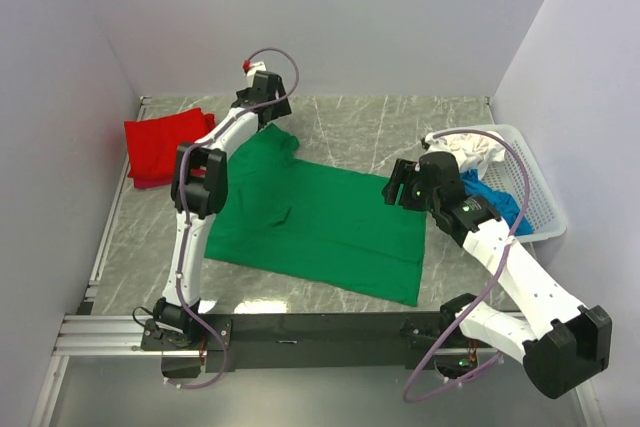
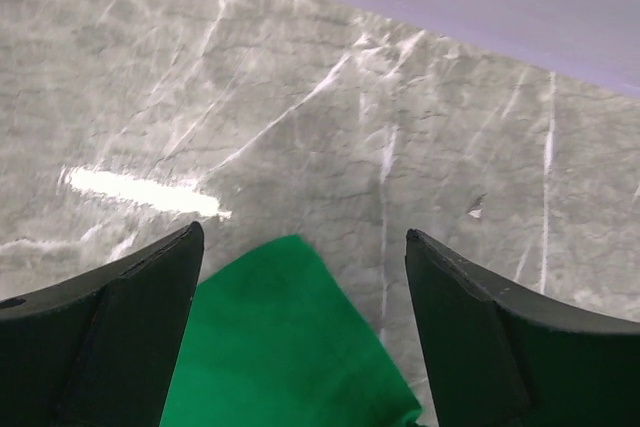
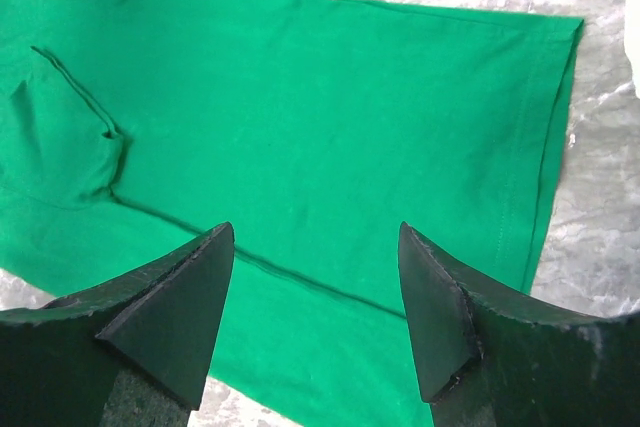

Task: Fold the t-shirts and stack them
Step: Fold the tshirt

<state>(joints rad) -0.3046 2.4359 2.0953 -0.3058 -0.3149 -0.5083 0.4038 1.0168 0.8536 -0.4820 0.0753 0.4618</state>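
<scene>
The green t-shirt (image 1: 320, 222) lies spread mid-table. The left gripper (image 2: 303, 239), fingers wide, hangs over the shirt's corner at 11 o'clock, and the right gripper (image 3: 315, 230), less wide and empty, is above its 3 o'clock hem. If either pinches only one layer, or they lift unevenly, the fold may skew and the crease near the middle may bunch.

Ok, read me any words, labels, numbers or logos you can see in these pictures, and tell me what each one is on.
No text can be read in any view.
The green t-shirt shows only plain cloth, with no print or label visible.
The red t-shirt and the white basket show no markings.
The left claw and the right claw are bare black.
</scene>
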